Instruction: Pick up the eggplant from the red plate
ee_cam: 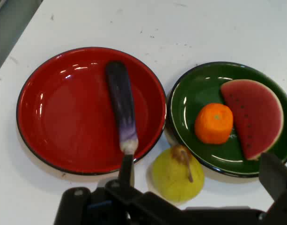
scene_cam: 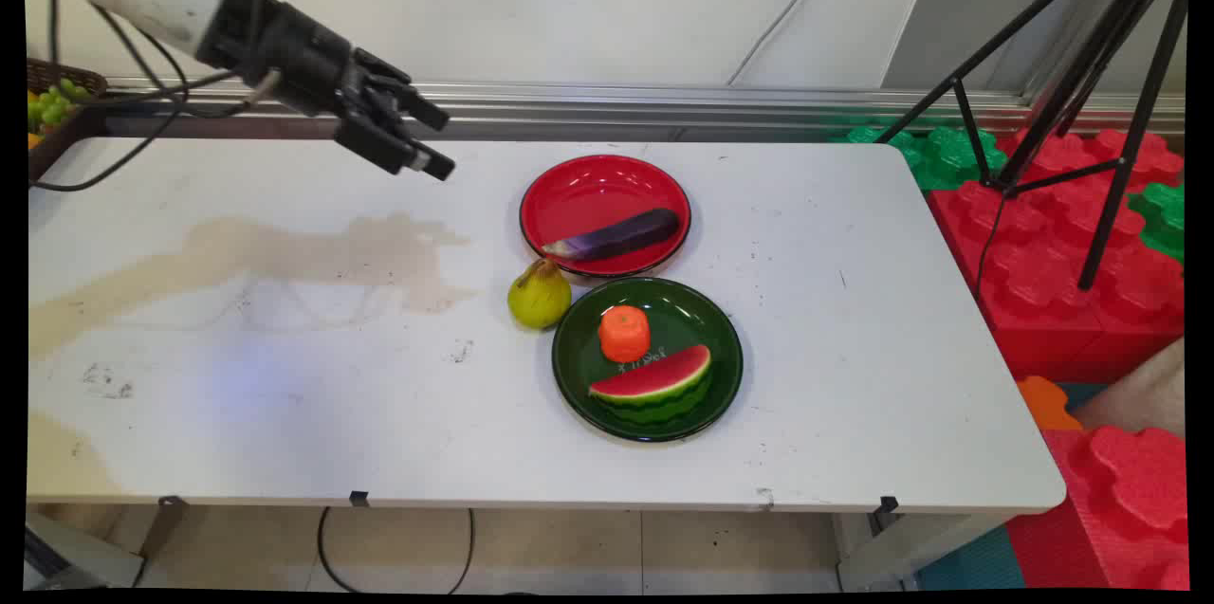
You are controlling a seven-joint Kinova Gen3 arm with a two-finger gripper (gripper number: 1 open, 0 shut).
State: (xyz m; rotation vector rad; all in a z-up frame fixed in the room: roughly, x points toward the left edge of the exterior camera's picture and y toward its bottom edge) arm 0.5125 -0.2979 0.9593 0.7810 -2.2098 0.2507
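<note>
The tool hangs above the counter, left of the plates and well apart from them, its two fingers spread with nothing between them. In the hand view one finger rises at the bottom centre and the other at the lower right, with the pear lying between them farther off. The pear sits on the counter just beside both plates. The red plate lies toward the wall and carries a purple eggplant lying across it. The green plate lies nearer the counter's front edge, touching or nearly touching the red one, and holds an orange and a watermelon slice. A basket of green fruit stands at the far left.
</note>
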